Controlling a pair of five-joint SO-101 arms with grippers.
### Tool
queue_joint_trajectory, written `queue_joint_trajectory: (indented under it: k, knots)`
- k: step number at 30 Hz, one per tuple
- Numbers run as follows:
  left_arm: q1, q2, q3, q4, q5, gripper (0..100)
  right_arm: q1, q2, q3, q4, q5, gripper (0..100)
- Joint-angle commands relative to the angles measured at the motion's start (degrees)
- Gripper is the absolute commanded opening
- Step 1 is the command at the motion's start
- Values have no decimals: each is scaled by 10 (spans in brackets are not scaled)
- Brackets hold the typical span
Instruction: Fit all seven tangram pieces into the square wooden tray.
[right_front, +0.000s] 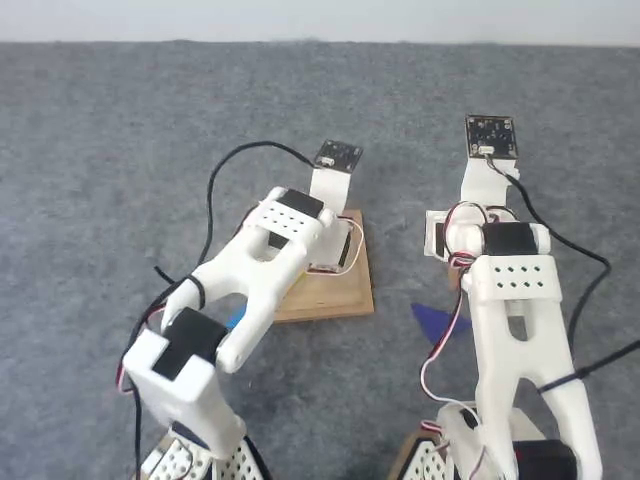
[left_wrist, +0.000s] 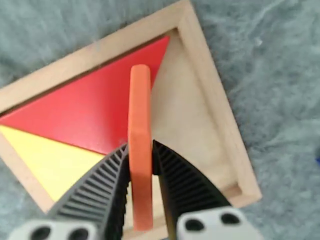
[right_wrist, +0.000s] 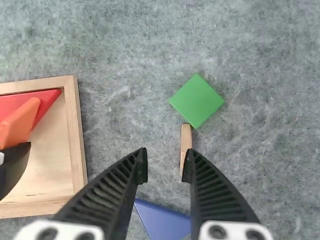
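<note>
Shows a grey, carpet-like worktop (right_front: 100, 200) with two white arms (right_front: 250, 280) side by side. Places the left gripper (left_wrist: 140, 165) above the square wooden tray (left_wrist: 210, 75), ribbed black fingers closed narrowly on an orange tangram piece (left_wrist: 140, 115). Holds that piece upright on its thin edge, over the tray's bare wooden floor and just beside a red triangle (left_wrist: 95, 110). Cannot tell whether the orange piece's far end touches the tray. Shows the red triangle lying flat inside the tray, one side along a tray wall and one tip reaching into a corner. Shows a yellow triangle (left_wrist: 50, 160) flat in the tray too, edge to edge with the red one. Places the right gripper (right_wrist: 165, 167) over the worktop just beside the tray, fingers spread apart above grey carpet, gripping nothing. Shows a tan wooden piece (right_wrist: 185, 145) seen edge-on on the worktop, close by one fingertip, far end at a corner of a green square (right_wrist: 196, 100). Shows the green square flat on the worktop, well apart from the tray. Shows a blue triangle (right_wrist: 165, 217) flat on the worktop beneath the right gripper, near the tray's outer corner. From the high view, puts the tray under the left arm's wrist and the blue triangle between the tray and the right arm.
</note>
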Motion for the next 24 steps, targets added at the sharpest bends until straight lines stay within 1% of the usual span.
queue_joint_trajectory:
  k: [1,4,7,10,12,16,20,24]
  knots:
    - [4,-8,-24,-6,11,17,9,-28,-4,-11,7,122]
    - [6,-8,-24,-6,11,19,9,-28,-4,-11,7,122]
    - [25,-8,-23,-4,14,76,8,-28,-4,-11,7,122]
    - [43,-4,-24,-6,55,131,8,-28,-4,-11,7,122]
    - [43,-2,-34,-12,66,130,8,-28,-4,-11,7,122]
    - [40,-2,-39,-26,68,129,8,-28,-4,-11,7,122]
    - [33,-4,-39,-24,64,129,8,-28,-4,-11,7,122]
    - [11,-7,-39,-22,27,107,9,-28,-4,-11,7,122]
